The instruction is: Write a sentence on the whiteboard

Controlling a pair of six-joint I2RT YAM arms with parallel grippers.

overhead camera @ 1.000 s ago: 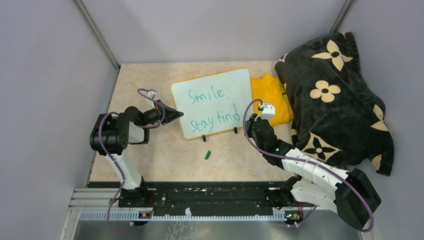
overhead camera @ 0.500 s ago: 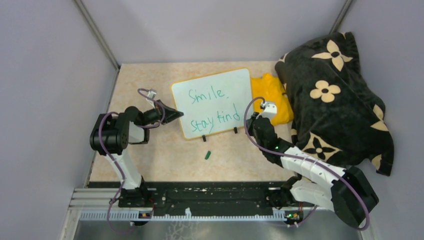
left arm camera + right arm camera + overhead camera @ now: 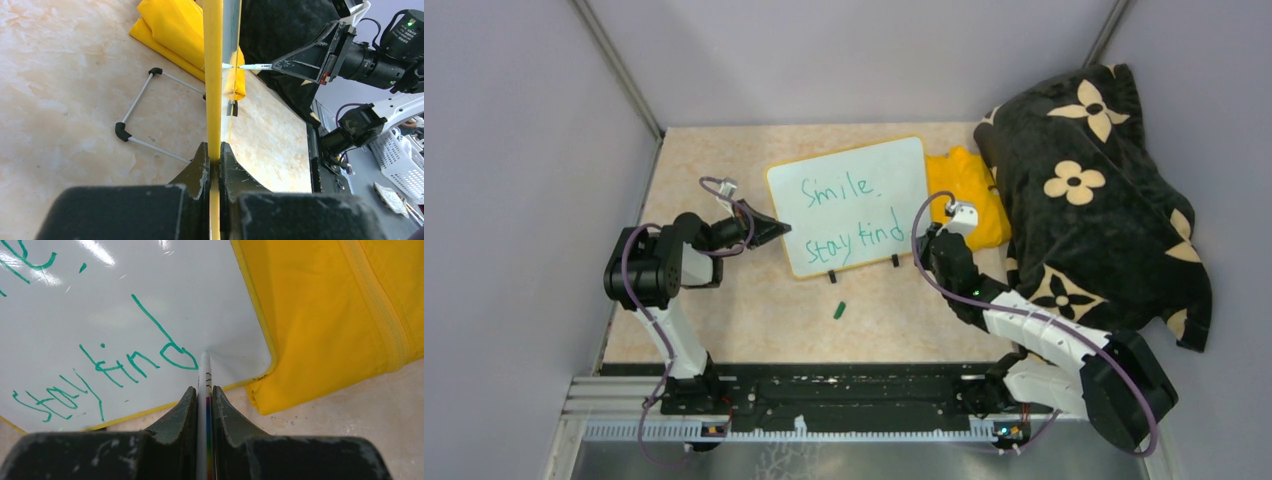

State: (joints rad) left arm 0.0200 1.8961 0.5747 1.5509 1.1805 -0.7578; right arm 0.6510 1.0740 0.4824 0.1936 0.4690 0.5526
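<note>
The whiteboard (image 3: 854, 200) stands tilted on two black feet at the table's middle, yellow-framed, with the sentence (image 3: 849, 210) in green: "Smile." above "stay kind". My left gripper (image 3: 776, 229) is shut on the board's left edge (image 3: 213, 75), seen edge-on in the left wrist view. My right gripper (image 3: 930, 247) is shut on a white marker (image 3: 204, 390). The marker's tip is close over the board (image 3: 125, 300), not touching it, just right of the "d" of "kind" (image 3: 177, 352), near the board's lower right corner. The marker and right gripper (image 3: 305, 57) also show in the left wrist view.
A folded yellow cloth (image 3: 969, 195) lies right of the board. A black flowered blanket (image 3: 1094, 190) heaps at the far right. A green marker cap (image 3: 838, 310) lies on the table in front of the board. The board's wire stand (image 3: 145, 115) rests behind it.
My right arm has shifted slightly to the right along the board's lower line. The left arm and the board have not moved.
</note>
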